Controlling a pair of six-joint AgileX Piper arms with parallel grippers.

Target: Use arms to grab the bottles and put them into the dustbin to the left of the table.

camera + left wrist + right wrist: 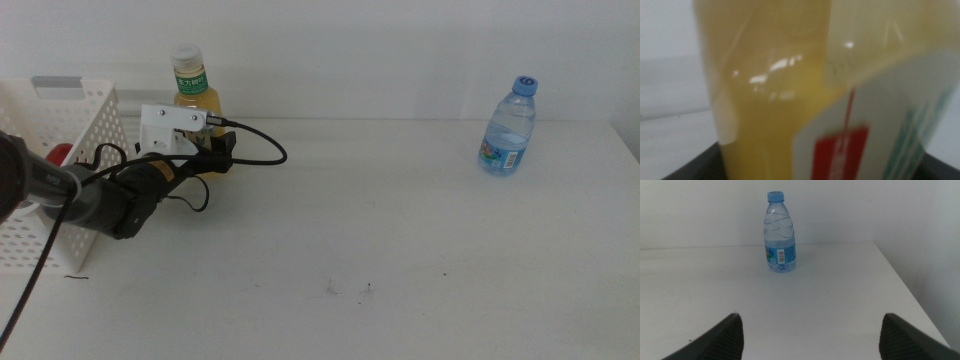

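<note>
White perforated dustbin held a red item; beside it, the left gripper enclosed the yellow tea bottle, grip closure indeterminate; right gripper stood open.

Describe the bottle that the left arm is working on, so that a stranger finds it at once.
Start at the white perforated dustbin on the table's left. Just right of it, at the back edge, stands the yellow tea bottle, with the left gripper at its base. Unlike the clear water bottle far right, it has a white cap.

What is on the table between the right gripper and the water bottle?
Nothing: in the right wrist view, only bare table lies between the open right gripper and the water bottle.
</note>
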